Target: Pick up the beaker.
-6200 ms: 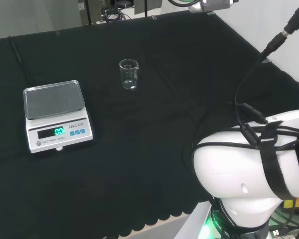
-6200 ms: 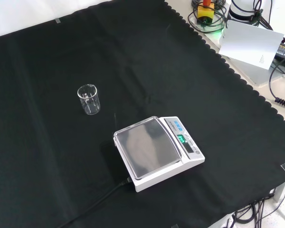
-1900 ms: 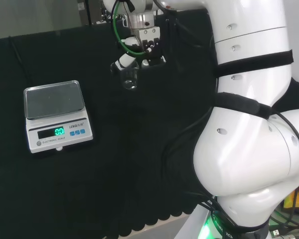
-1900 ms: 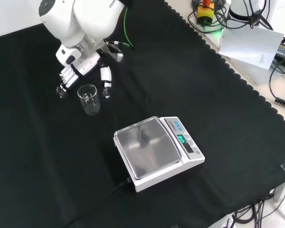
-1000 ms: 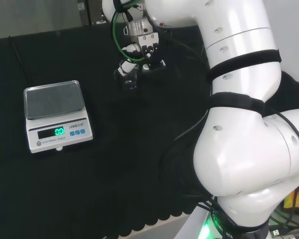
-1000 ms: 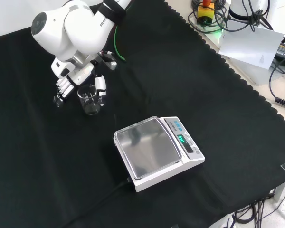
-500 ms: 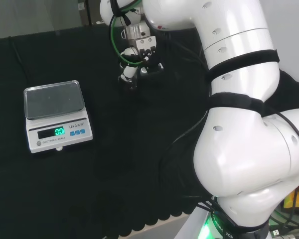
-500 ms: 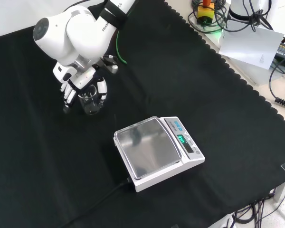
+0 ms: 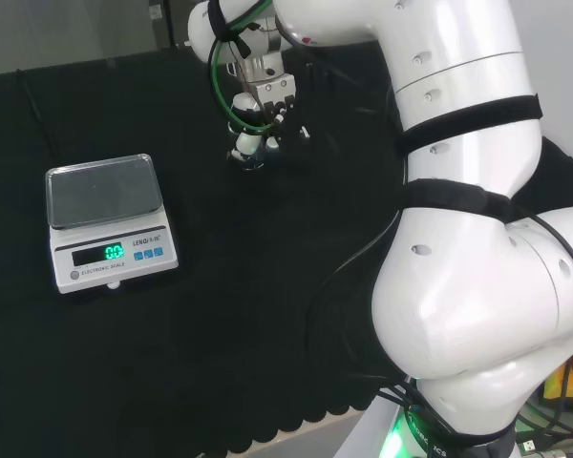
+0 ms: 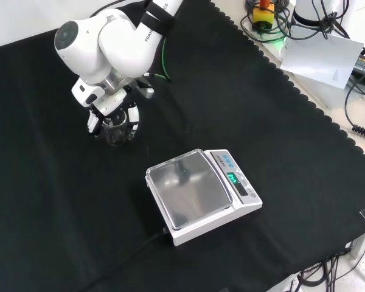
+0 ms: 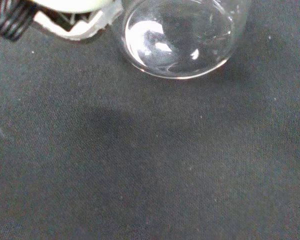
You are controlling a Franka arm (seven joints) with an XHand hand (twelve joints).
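Counter [image 10: 243, 91]: draped in black cloth, it carries every item shown. The arm [image 10: 118, 36] reaches across it from the top of the front view; in the head view its white links stand large on the right.

Scale [image 10: 201, 193]: a white balance with a steel pan and a lit display, standing on the cloth apart from the hand, below and to the right of it in the front view, and to its lower left in the head view. Its pan is bare.

Hand [image 10: 112, 106]: lowered over the beaker, palm downward, with fingers [image 10: 93, 123] on one side of the glass and a further finger or the thumb on the other side. The digits are curled in around the glass wall, so the hand reads as grasping the beaker; actual contact on every side cannot be confirmed.

Beaker [image 10: 115, 131]: clear glass, upright, enclosed by the hand; in the wrist view its round base [image 11: 180, 37] appears to rest on the cloth.

Progress, as a judgement: the approach and the closing of the grasp look complete, while the lift remains. The beaker appears not yet raised.
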